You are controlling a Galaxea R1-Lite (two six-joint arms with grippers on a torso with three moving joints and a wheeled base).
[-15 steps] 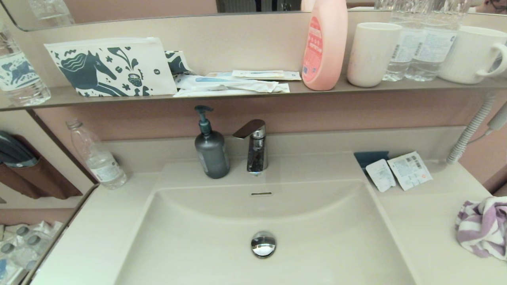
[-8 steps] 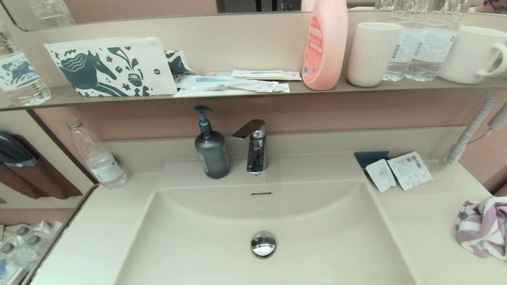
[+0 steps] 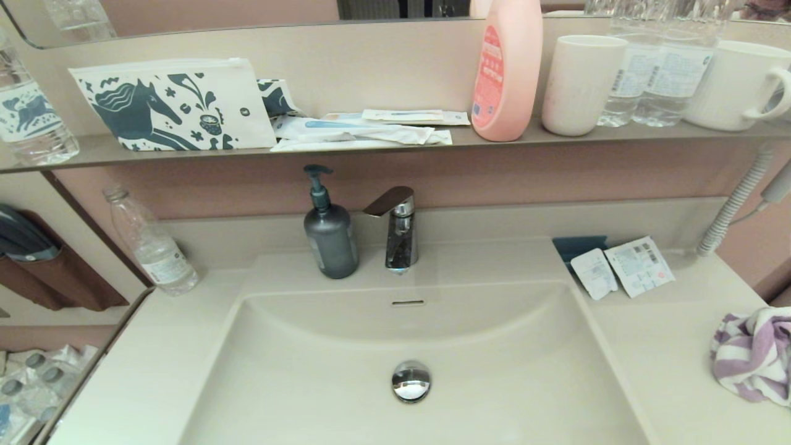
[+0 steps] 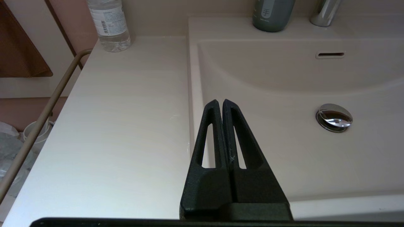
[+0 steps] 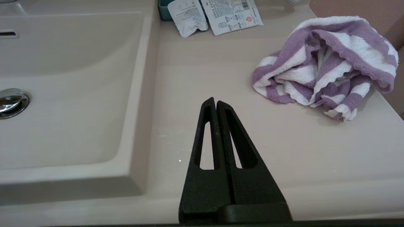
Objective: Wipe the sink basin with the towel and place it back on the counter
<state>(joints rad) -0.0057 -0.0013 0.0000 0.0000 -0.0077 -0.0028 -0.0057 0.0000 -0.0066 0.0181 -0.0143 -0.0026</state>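
The cream sink basin (image 3: 346, 383) (image 4: 284, 104) (image 5: 63, 104) fills the middle of the head view, with its chrome drain plug (image 3: 410, 381) and overflow slot (image 3: 408, 303). The purple-and-white striped towel (image 3: 752, 355) (image 5: 328, 64) lies crumpled on the counter (image 3: 655, 346) at the far right. My right gripper (image 5: 215, 100) is shut and empty, above the counter between basin and towel, short of the cloth. My left gripper (image 4: 219, 101) is shut and empty over the basin's left rim. Neither arm shows in the head view.
A grey soap pump bottle (image 3: 330, 232) and chrome faucet (image 3: 395, 225) stand behind the basin. A clear bottle (image 3: 151, 244) is at the back left, sachets (image 3: 621, 267) at the back right. The grey-brown shelf (image 3: 395, 145) carries the horse pouch, a pink bottle and cups.
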